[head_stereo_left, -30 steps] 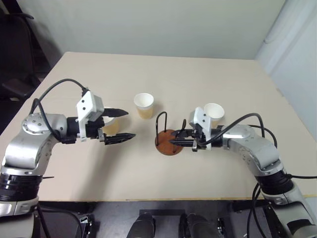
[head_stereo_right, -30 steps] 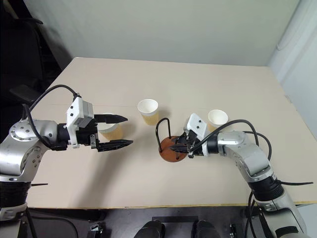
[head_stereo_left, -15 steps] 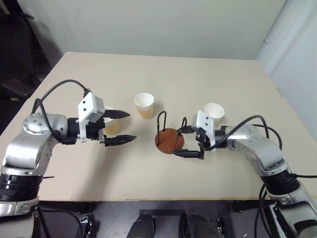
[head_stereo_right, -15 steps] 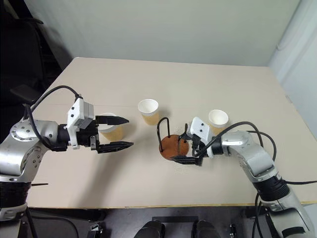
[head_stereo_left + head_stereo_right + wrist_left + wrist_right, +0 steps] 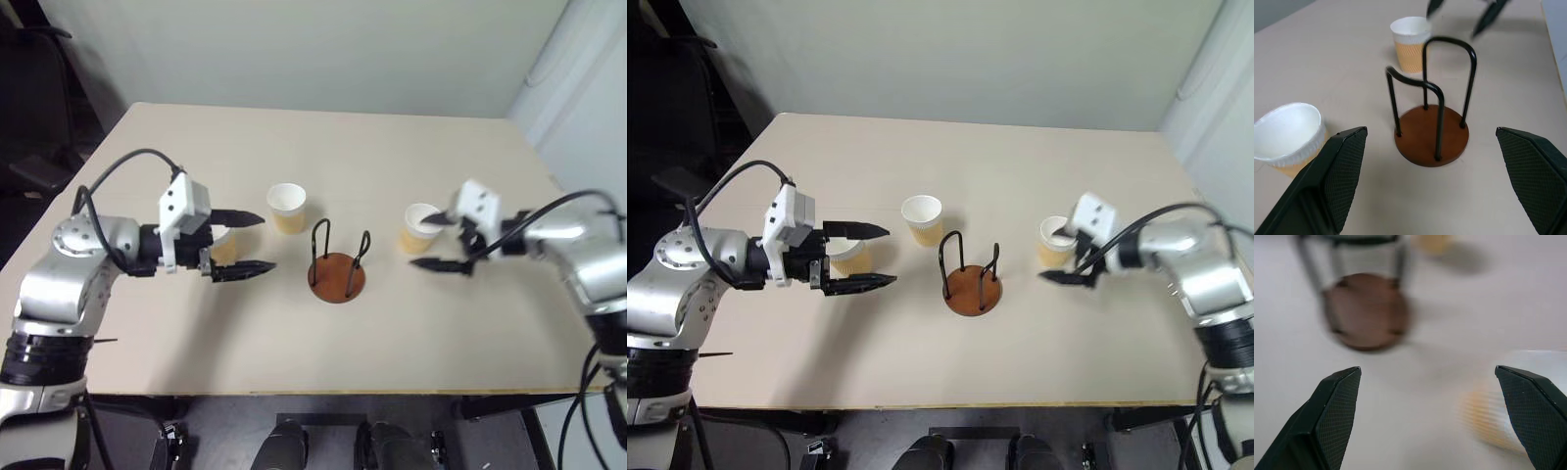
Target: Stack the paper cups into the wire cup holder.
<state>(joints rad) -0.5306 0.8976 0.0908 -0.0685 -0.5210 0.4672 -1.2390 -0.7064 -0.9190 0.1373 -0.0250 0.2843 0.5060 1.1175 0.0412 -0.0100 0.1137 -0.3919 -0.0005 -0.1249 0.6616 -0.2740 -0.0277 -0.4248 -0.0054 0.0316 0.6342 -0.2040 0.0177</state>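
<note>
item 1, wire cup holder [image 5: 337,270]: you find it at the centre of the head frame, slightly below the middle, upright on the counter [image 5: 392,166]. round reddish-brown base, two black wire loops. nothing sits inside it.

item 2, paper cups, three in all, each upright and apart from the others:
- middle cup [image 5: 286,208], just up and left of the holder.
- left cup [image 5: 220,243], left of centre, partly hidden behind the left gripper's fingers.
- right cup [image 5: 421,227], right of the holder, just beside the right gripper.

item 3, left gripper [image 5: 247,242]: left of centre, pointing toward the holder. your jaws stand wide apart and carry nothing; the left cup lies behind them, and you cannot tell from here whether a finger touches it.

item 4, right gripper [image 5: 434,242]: right of centre. your jaws are spread wide, one finger over the right cup's rim and the other lower, in front of the cup; no grip is made.

progress, as a judgement: none of the stacking is done. all three cups remain to be lifted and nested between the loops. the right cup looks the nearest candidate, with your right jaws already near it; the left cup is the likely one for your other arm.
</note>
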